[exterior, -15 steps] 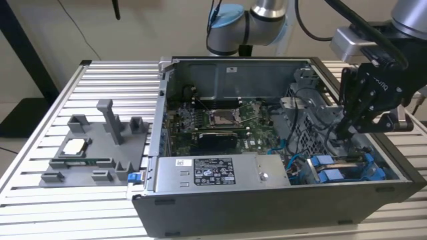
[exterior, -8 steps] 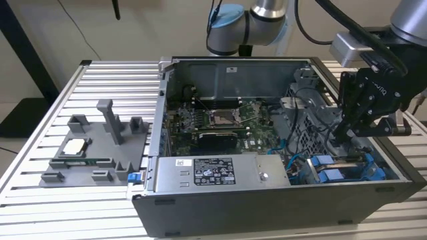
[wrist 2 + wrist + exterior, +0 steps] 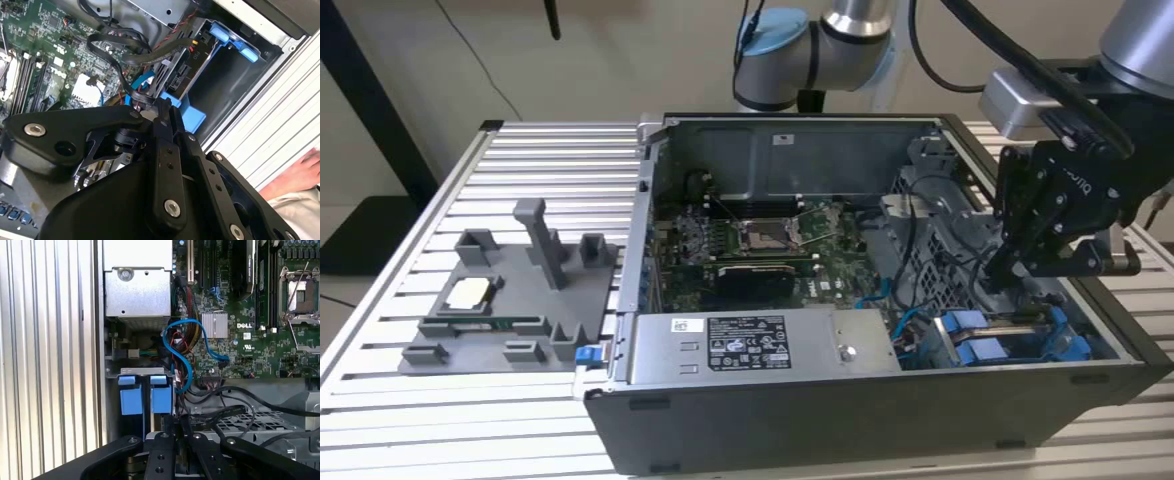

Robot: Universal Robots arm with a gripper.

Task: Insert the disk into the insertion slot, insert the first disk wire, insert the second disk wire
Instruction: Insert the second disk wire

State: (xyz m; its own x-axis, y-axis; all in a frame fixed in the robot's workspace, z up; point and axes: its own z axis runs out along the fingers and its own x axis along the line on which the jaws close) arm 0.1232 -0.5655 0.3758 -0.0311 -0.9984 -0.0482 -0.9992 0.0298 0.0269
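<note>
Exterior view: the gripper, clenched, hangs over the insertion slot in the computer case's corner at the exterior view's right.
Second wrist view: the disk sits in that slot, just beyond the fingertips, its long axis pointing away.
First wrist view: its blue carrier tabs lie straight ahead.

Computer case on the desk, parts tray to the exterior view's left.
Inside, the power-supply box lies before the motherboard, the insertion slot beside it.

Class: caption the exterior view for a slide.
Gripper hangs inside the open computer case, above the blue-fitted insertion slot.
</note>
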